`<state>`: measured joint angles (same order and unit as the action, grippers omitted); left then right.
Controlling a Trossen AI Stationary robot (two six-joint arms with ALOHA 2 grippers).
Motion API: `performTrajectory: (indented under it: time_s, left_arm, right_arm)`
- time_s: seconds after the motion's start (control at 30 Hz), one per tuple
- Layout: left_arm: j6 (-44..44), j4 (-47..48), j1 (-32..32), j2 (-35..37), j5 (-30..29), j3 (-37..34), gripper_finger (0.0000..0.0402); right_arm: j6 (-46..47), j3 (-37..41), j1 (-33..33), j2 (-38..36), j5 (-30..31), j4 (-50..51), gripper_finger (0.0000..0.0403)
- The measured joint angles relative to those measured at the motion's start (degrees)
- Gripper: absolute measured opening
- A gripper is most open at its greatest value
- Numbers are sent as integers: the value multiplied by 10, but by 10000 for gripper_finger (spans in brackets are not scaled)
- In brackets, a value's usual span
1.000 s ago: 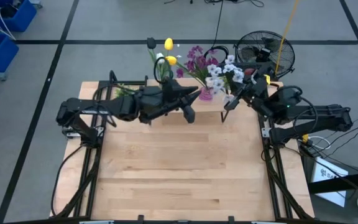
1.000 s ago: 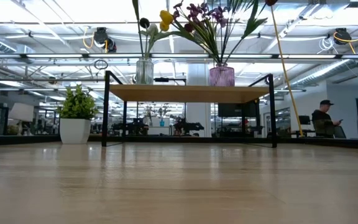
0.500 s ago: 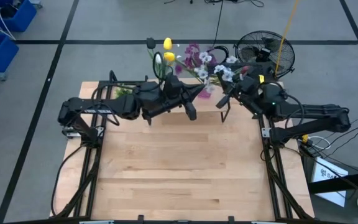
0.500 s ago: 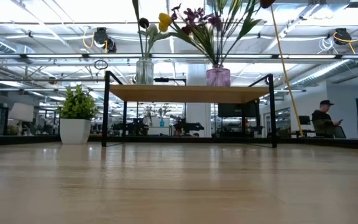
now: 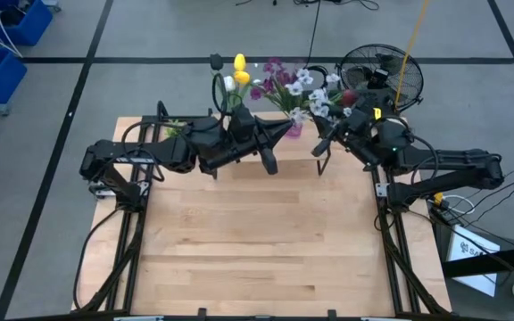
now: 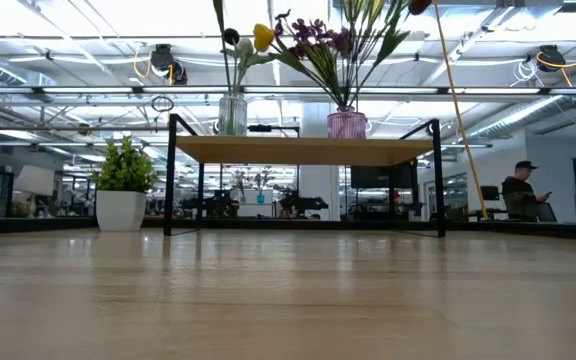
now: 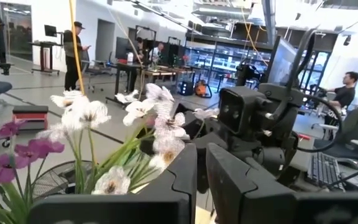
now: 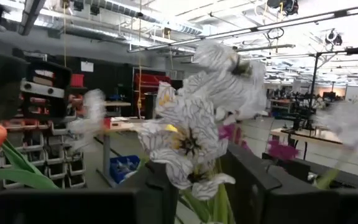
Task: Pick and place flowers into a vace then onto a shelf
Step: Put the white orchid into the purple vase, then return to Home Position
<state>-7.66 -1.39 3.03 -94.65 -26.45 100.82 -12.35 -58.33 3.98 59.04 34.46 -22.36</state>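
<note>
On the shelf (image 6: 308, 150) stand a clear glass vase (image 6: 232, 112) with yellow and dark tulips (image 5: 239, 69) and a pink vase (image 6: 347, 123) with purple and white flowers (image 5: 297, 87). My left gripper (image 5: 280, 132) points level at the pink vase from the table's left. Its fingers (image 7: 185, 180) leave only a narrow gap with nothing in it. My right gripper (image 5: 322, 141) comes from the right and is open. White blooms (image 8: 191, 137) and green stems (image 8: 219, 208) stand between its fingers. My right gripper has the bouquet's green stems (image 8: 219, 208) between its open fingers; I cannot tell whether either finger touches them. My left gripper touches nothing that shows.
A small leafy plant in a white pot (image 6: 121, 190) stands on the table left of the shelf. A floor fan (image 5: 377, 76) and a yellow pole (image 6: 458, 120) are behind the table's far right. People show in the room beyond. The near half of the table (image 5: 257, 250) is bare wood.
The pink vase with its bouquet has shifted on the shelf toward the table's far edge and a little to the left, and its blooms have swung toward the far side. My right gripper has followed a little to the left.
</note>
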Motion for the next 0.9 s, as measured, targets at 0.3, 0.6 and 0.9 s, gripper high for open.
performTrajectory:
  time_s: [0.3,0.6,0.9]
  left_arm:
    - [-2,-2,1,0,0,0,44]
    - [-1,-2,1,0,0,0,44]
    - [0,-10,1,0,0,0,44]
  right_arm:
    - [-20,0,-4,-25,0,-32,144]
    - [-47,0,-4,-59,0,-53,153]
    - [-68,0,-4,-82,-2,-70,153]
